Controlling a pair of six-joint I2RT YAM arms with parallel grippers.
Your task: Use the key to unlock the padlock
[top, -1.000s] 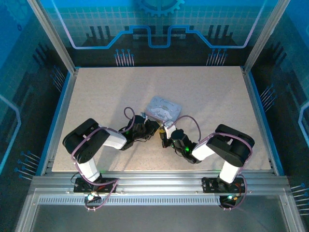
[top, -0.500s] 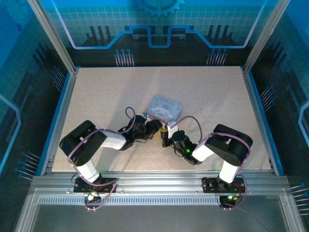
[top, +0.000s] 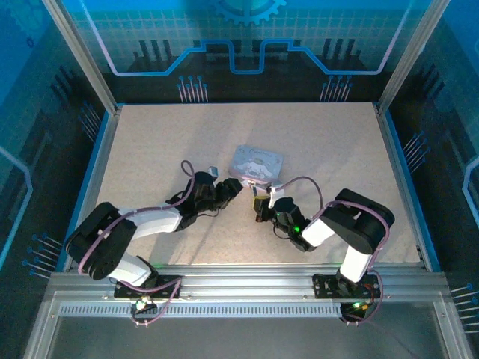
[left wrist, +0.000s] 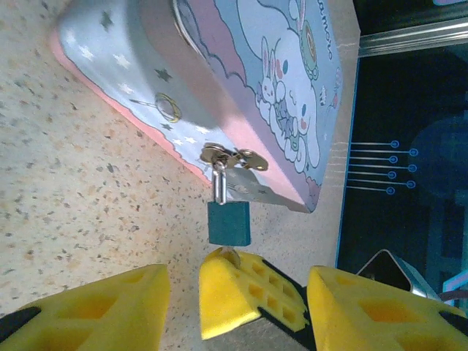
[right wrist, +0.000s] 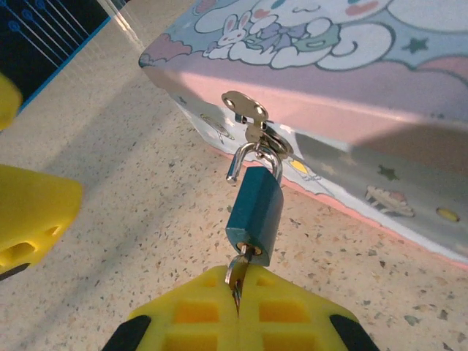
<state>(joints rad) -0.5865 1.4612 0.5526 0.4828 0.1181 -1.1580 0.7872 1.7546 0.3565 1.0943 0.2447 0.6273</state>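
The padlock (right wrist: 254, 212) has a small teal body and hangs by its silver shackle from the brass hasp (right wrist: 245, 110) of the cartoon-printed tin (right wrist: 344, 66). The shackle's left leg stands free of the body. The key (right wrist: 238, 272) sits in the keyhole underneath, and my right gripper (right wrist: 235, 296) is shut on its bow. In the left wrist view the padlock (left wrist: 229, 223) hangs just beyond my left gripper (left wrist: 238, 281), which is open with one yellow finger (left wrist: 88, 311) on each side, touching nothing.
The tin (top: 257, 164) lies at mid-table, with my left gripper (top: 230, 188) and right gripper (top: 260, 206) low at its near side, close together. The speckled tabletop (top: 150, 149) runs out to a blue-edged frame on all sides but the near one.
My left arm has swung further left, its gripper raised and drawn slightly back from the padlock. The right gripper has stayed at the padlock, shifting only a little.
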